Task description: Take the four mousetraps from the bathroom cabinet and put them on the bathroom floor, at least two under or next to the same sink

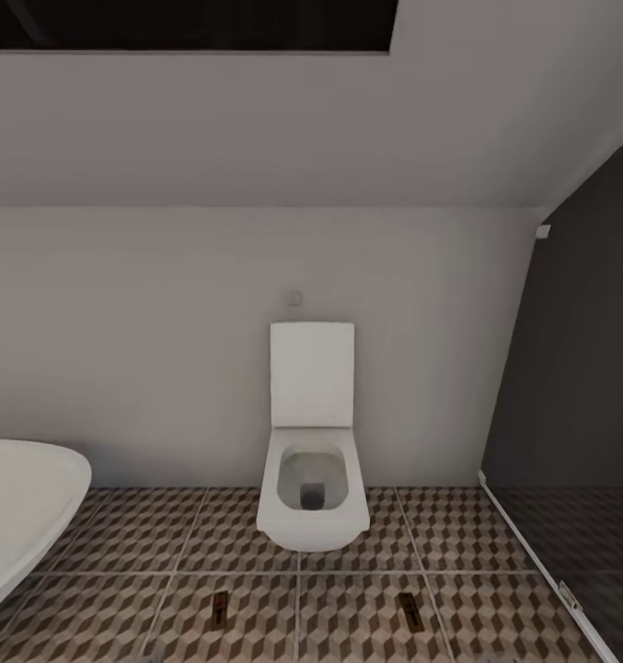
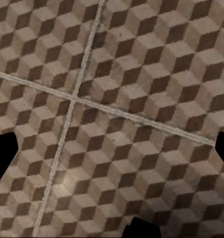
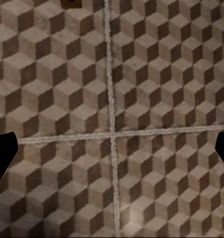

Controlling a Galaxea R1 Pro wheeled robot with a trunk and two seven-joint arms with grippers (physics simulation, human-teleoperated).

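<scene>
Two mousetraps lie flat on the bathroom floor (image 1: pixel 348 552) in front of the toilet, one (image 1: pixel 219 610) to the left and one (image 1: pixel 410 610) to the right, each a small brown board with dark metal. The edge of a brown mousetrap (image 3: pixel 72 3) shows at the rim of the right wrist view. My left gripper (image 2: pixel 112 148) hangs open over bare cube-pattern tiles, its dark fingertips (image 2: pixel 2 153) far apart. My right gripper (image 3: pixel 112 153) is also open above a grout crossing, with nothing between its fingers. The cabinet and the sink are out of view.
A white toilet (image 1: pixel 313 479) stands against the back wall, straight ahead. A white oval bathtub (image 1: pixel 21 506) juts in from the left. A dark glass shower screen (image 1: pixel 578 414) with a floor rail closes off the right side.
</scene>
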